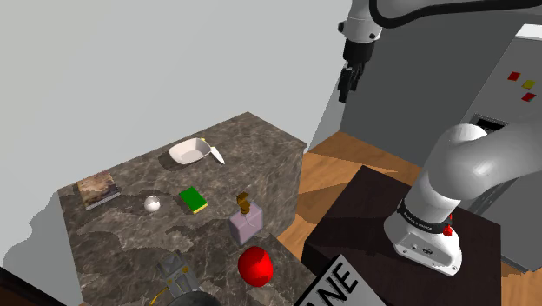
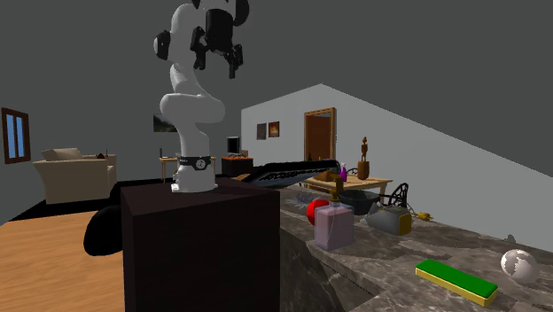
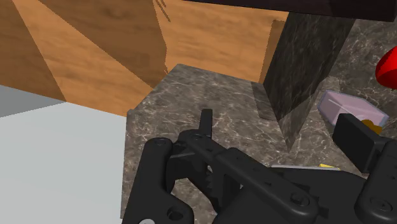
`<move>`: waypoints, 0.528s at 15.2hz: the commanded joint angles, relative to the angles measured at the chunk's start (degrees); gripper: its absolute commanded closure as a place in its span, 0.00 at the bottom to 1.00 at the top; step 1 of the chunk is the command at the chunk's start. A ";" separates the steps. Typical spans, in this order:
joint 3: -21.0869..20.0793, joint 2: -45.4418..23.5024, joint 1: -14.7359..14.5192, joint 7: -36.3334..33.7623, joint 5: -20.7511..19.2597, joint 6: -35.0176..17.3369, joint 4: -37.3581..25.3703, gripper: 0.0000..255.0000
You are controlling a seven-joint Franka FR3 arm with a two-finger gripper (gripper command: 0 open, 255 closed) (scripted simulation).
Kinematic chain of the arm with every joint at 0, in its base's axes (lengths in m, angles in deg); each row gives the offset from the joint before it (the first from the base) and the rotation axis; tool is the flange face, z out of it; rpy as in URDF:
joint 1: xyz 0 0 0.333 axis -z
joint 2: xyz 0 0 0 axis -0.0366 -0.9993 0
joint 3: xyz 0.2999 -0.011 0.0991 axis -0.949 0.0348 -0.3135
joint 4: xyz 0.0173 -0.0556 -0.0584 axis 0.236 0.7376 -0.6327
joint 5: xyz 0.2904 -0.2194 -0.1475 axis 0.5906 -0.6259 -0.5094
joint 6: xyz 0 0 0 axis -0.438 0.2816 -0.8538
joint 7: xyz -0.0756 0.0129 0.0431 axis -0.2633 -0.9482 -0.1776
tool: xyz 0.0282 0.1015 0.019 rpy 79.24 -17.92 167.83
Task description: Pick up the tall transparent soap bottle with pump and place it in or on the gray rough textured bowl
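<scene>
bowl (image 1: 193,152): by far edge of surface (image 1: 256,139) | soap bottle (image 1: 246,223): upright, pump on top, near the stand-side edge | tool (image 1: 349,85): released, empty, high beyond that edge; bottle lies well below it, toward shoulder view's left

wooden floor (image 2: 53,257), grey wall (image 2: 425,133), beige sofa (image 2: 75,175) near a small window (image 2: 13,135), brown door (image 2: 319,137).
</scene>
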 commanded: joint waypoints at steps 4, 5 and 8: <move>-1.19 -0.02 -1.06 -2.49 2.22 -5.71 4.82 0.00; -1.63 -0.21 -1.46 -3.30 2.98 -7.71 6.29 0.00; -3.01 -1.42 -2.81 -5.66 5.31 -13.97 10.31 0.00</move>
